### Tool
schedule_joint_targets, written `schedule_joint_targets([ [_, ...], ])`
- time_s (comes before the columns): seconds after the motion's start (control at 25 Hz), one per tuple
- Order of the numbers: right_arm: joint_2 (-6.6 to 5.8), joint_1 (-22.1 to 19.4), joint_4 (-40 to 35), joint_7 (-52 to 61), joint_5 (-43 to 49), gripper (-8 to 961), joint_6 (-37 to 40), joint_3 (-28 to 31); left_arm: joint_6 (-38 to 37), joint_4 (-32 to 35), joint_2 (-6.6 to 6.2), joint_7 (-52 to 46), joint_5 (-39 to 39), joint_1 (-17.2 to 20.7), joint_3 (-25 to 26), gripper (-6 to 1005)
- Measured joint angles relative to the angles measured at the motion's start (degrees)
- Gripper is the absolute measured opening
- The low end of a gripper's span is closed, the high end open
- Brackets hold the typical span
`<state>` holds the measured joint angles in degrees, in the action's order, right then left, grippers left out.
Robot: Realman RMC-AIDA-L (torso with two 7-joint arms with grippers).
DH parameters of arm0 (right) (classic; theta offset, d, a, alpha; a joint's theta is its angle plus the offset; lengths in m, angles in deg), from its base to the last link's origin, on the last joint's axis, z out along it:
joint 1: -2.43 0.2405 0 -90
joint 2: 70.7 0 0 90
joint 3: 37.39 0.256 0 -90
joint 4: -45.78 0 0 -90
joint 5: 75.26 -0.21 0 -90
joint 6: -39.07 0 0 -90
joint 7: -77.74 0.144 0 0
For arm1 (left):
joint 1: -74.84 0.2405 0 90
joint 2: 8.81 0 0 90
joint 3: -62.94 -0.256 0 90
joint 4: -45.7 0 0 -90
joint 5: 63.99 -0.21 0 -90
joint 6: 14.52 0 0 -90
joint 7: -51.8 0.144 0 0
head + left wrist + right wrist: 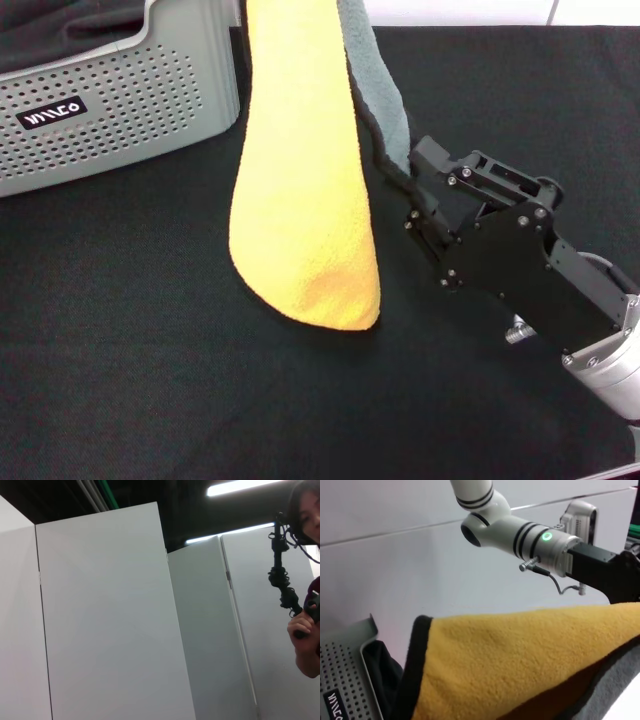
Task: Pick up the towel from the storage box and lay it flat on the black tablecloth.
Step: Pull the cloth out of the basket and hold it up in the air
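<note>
Above the black tablecloth (120,350) the towel (305,190) hangs from the left pincer (620,575), clear of the box (110,110); right pincer (400,170) is closing on its grey edge, probably to spread it

Right gripper (405,175) comes up matte black, built from flat angular plates pinned with small silver screw heads, and behind it the wrist turns to a brushed silver cylinder with a short metal stud poking out of its side. Over in the right wrist view, the left arm (512,527) shows glossy white rounded segments, ringed with thin black bands (2 on the upper link, more near the wrist), a green ring light glowing on the silver cuff, a thin grey cable looping down from a plug, then a boxy black mount
</note>
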<state>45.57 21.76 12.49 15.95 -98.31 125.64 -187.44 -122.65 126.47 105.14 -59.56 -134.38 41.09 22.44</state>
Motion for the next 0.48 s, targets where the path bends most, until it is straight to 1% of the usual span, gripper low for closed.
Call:
schedule_joint_targets([
  [0.2,0.0,-0.01,-0.04,0.56,-0.47,348,0.37,-0.25,-0.06,0.0,0.23,0.0,0.01,0.0,0.09,10],
  [0.32,0.0,-0.12,-0.06,0.57,-0.59,260,0.98,-0.32,-0.06,0.0,0.22,0.0,0.03,0.0,0.11,10],
  [0.48,0.0,-0.15,-0.07,0.94,-1.31,166,1.27,-0.33,-0.06,-0.06,0.22,0.01,0.02,0.31,0.02,10],
])
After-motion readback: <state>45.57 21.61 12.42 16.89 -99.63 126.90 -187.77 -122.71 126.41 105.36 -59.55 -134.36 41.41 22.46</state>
